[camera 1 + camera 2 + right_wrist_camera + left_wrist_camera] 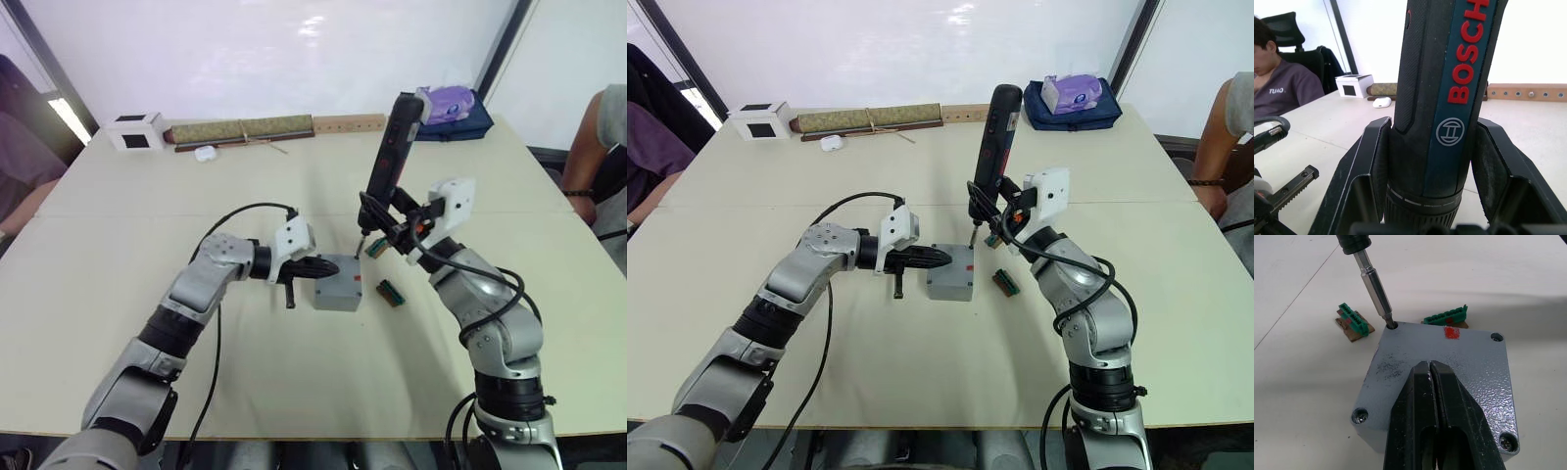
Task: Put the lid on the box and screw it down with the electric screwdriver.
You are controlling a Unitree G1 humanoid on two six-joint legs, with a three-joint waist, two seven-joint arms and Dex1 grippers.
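So, table (294,392): wide, matte cream top with a seam across it. Near its middle sits the box (337,295), small grey square, with the lid (1459,367) already on it, speckled cast-looking grey, rounded corners, red mark near one edge, screws in three corners. Screwdriver (387,162): long black cylinder with blue strip and red lettering, knurled collar, silver bit; it stands nearly upright, leaning slightly, bit tip down in the fourth corner hole of the lid. Right gripper (1432,161) clamps its two black fingers on the screwdriver body, forearm raised and bent beside the box. Left gripper (1431,382) has its fingers pressed together, nothing between them, tips lying flat on the lid top, arm reaching in level from the opposite side. Two small green ribbed connector boards (1354,322) lie just beside the box.
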